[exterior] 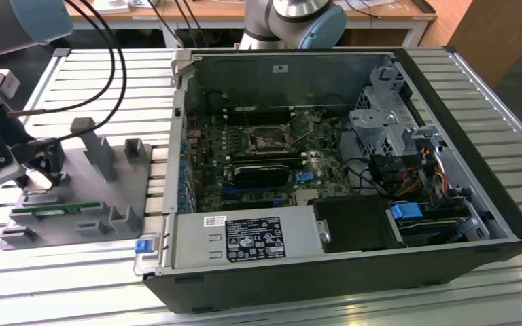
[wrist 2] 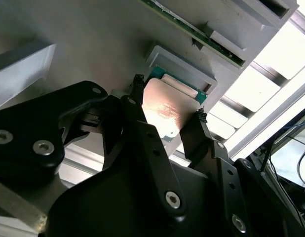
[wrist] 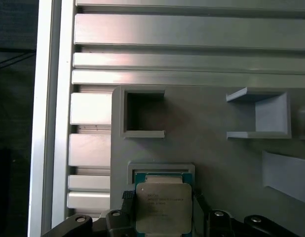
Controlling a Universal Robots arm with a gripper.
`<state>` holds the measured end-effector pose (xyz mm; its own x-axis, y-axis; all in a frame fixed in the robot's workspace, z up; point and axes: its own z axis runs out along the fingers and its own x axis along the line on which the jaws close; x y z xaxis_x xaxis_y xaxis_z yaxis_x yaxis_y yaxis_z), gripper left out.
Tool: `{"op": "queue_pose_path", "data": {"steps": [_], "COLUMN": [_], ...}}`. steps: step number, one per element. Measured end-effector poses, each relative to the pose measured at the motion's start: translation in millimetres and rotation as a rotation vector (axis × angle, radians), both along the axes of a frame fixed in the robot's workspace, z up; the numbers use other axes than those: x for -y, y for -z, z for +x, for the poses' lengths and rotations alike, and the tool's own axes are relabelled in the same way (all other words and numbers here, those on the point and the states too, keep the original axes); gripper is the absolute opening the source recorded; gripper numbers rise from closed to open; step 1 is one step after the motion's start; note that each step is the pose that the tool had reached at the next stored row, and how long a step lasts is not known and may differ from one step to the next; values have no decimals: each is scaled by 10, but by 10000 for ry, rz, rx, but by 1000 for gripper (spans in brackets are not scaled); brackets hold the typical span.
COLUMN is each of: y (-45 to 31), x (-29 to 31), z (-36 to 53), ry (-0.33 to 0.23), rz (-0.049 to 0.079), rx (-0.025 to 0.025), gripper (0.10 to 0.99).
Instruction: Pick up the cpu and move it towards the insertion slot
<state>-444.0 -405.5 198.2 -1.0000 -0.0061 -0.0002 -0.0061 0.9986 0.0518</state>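
Observation:
The cpu (wrist: 164,207) is a flat square chip with a silver top and a green edge. It lies at a shallow grey nest (wrist: 161,169) on the grey fixture plate (exterior: 116,187), at the exterior view's left. My gripper (exterior: 36,178) hangs right over it. In both wrist views the black fingers (wrist 2: 137,94) press on two opposite edges of the cpu (wrist 2: 167,111), so the gripper (wrist 2: 168,98) is shut on it. The insertion slot (exterior: 268,140), a square silvery frame with a dark centre, sits on the motherboard inside the open computer case, well to the exterior view's right.
A long green memory stick (exterior: 57,209) lies in the fixture beside the gripper. Tall grey posts (exterior: 93,146) and open pockets (wrist: 142,113) rise from the plate. The case wall (exterior: 177,136) stands between fixture and motherboard. The slatted table's edge (wrist: 44,123) is close by.

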Motion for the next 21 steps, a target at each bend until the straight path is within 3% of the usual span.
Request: {"op": "queue_pose_path", "data": {"steps": [21], "y": [-105], "x": [0], "z": [0], "ry": [0], "rz": [139], "rx": [0], "gripper": [545]}}
